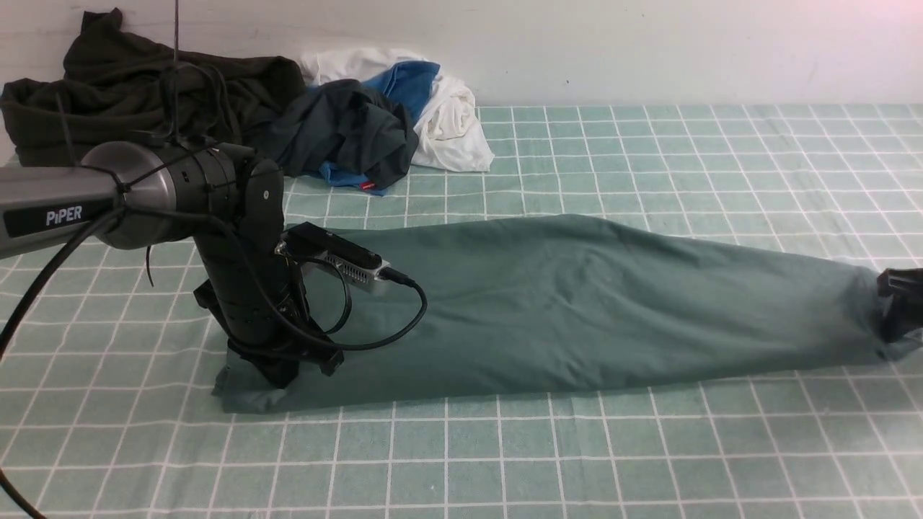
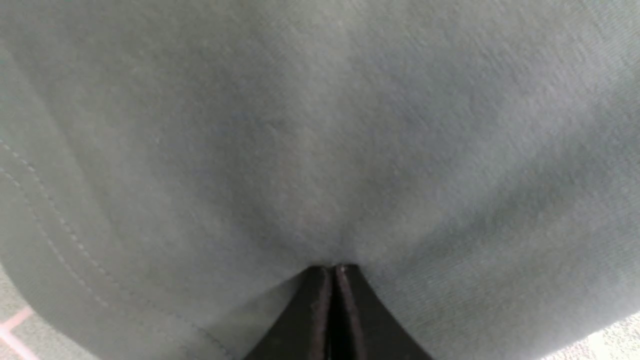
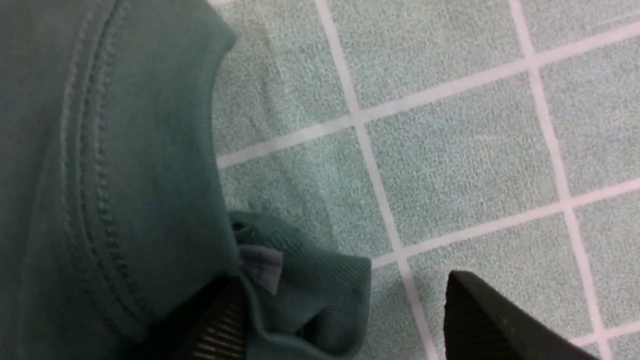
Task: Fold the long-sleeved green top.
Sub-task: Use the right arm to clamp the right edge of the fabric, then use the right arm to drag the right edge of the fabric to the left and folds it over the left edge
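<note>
Checked green table [image 1: 649, 461] fills the front view, and right across the middle of it lies the top [image 1: 577, 310], a long flat band running from lower left out to the right edge. It's smooth along its length and a little bunched at both ends.

Upper left, against the wall, sits a heap of dark garment [image 1: 144, 94]. Just beside it, toward the centre, is a charcoal-and-blue garment [image 1: 353, 130], and a white garment [image 1: 451, 122] lies against that. All three are well apart from the top.

Left arm [image 1: 144, 191] comes in from the left edge and drops straight down onto the top's left end. There's the left claw [image 1: 281, 371], and in its wrist view the two black fingers [image 2: 320, 320] are pressed together with cloth puckering into their tips: pressing down on the top.

Far right edge, the right claw [image 1: 898, 306] sits at the top's other end. Its wrist view shows the jaws standing wide apart: one finger tucked against the stitched hem, the other finger [image 3: 500, 320] over bare table, and a ribbed fold [image 3: 320, 285] of the top lying loose between them.
</note>
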### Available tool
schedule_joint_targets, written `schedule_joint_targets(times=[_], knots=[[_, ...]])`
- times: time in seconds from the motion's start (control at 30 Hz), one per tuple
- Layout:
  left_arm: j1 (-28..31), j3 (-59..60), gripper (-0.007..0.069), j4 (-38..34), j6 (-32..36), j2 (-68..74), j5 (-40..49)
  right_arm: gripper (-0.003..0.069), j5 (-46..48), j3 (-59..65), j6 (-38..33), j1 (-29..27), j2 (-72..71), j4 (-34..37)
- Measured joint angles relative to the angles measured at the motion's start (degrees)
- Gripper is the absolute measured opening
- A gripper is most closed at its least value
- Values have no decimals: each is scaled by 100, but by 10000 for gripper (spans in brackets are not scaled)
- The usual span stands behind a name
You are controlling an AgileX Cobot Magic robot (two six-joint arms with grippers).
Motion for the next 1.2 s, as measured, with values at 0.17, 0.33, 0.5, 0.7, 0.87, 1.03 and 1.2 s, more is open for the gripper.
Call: schedule_joint_targets(times=[0.17,0.33,0.5,0.7,0.87,1.03,1.2], knots=[[0,0,-3,0,5,0,0,441,-4,0,-272,0,0,269],[0,0,-3,0,5,0,4,317,-4,0,-677,0,3,745],[0,0,-3,0,5,0,15,106,5,0,-1047,0,3,1073],[0,13,-3,44,5,-74,22,23,157,0,-899,5,-191,334],[12,73,-3,295,5,-829,95,24,490,-365,-324,104,-1202,-636],[12,73,-3,356,-12,-2185,172,23,953,-1203,-562,1034,-2027,-459],[12,73,-3,415,-146,-3273,295,23,1151,-1900,-847,2553,-2080,126]])
